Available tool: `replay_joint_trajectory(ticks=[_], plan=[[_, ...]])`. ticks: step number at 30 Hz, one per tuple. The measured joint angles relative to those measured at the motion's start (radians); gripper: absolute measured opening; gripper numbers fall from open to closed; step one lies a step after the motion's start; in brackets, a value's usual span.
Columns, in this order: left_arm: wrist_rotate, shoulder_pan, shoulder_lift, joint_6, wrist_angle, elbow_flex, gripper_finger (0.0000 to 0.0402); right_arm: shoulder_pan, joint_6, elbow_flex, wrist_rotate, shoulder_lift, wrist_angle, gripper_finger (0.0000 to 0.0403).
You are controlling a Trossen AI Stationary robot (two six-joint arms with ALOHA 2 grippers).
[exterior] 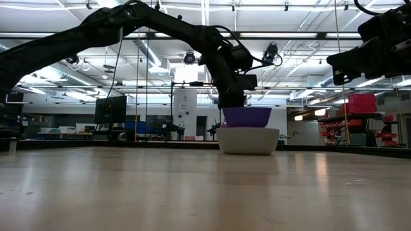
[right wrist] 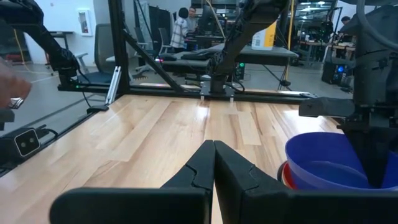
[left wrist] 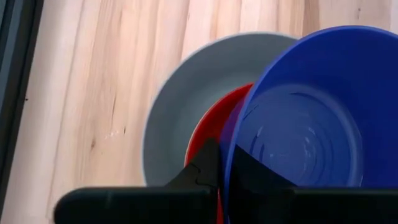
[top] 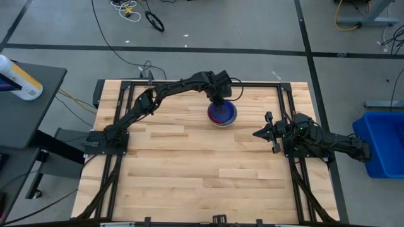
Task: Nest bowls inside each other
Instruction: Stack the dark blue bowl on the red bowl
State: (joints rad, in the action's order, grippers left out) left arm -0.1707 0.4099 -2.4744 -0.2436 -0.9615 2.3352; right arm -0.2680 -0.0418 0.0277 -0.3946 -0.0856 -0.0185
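A dark blue bowl stands in a grey bowl near the table's far middle. A red bowl lies between them, only its rim showing. My left gripper reaches down from the far left and is shut on the dark blue bowl. The grey bowl rests on the table by its base. My right gripper waits shut, level, at the table's right side, to the right of the stack and nearer than it. My left gripper pinches the dark blue bowl's rim with one finger inside the bowl and the other finger outside it. The fingers slant down from above. The bowl sits level, its lower part sunk in the grey bowl; whether it rests on the red bowl, I cannot tell.
Black frame rails run along the table's far, left and right edges. Bare wood stretches from the stack to the near edge. Off the table are a blue bin on the right and a dark side table on the left.
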Motion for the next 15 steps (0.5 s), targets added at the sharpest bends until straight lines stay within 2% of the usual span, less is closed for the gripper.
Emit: replay_joint_trajectory(ticks=[10, 15], plan=[[-0.055, -0.008, 0.0, 0.024, -0.002, 0.0, 0.0007, 0.0, 0.0, 0.0, 0.0, 0.0, 0.0, 0.0012], [-0.051, -0.005, 0.0, 0.038, -0.001, 0.0, 0.0028, 0.0, 0.0, 0.0, 0.0, 0.0, 0.0, 0.0012]])
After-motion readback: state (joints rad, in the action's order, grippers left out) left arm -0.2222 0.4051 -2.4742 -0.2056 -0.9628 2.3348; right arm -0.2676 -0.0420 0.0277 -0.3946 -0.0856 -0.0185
